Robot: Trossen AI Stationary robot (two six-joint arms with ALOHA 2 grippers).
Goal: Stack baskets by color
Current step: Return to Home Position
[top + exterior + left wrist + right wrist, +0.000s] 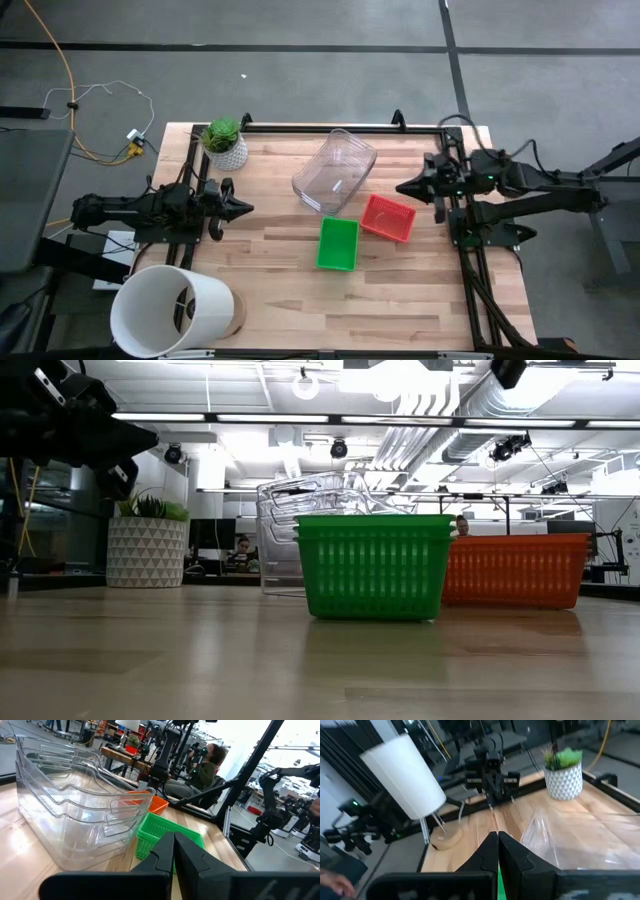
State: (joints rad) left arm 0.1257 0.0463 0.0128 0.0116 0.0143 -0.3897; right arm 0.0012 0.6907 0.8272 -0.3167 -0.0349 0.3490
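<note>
A green basket [338, 243] rests on its base at the table's middle; the low view shows what looks like two nested green baskets [373, 565]. A red basket [388, 217] rests on the table just right of it, showing orange in the low view [515, 570]. My left gripper [246, 209] hovers shut at the table's left side, pointing level at the baskets, holding nothing. My right gripper [402, 187] hovers shut at the right side, above the table, pointing left, empty. In the left wrist view the green basket [167, 832] lies beyond the shut fingertips [173, 840].
A stack of clear plastic trays [334, 170] lies at the table's far middle, next to the baskets. A potted plant [224, 142] stands at the far left corner. A lamp with a white cylindrical shade [170, 310] sits at the near left corner. Bare wood lies along the near edge.
</note>
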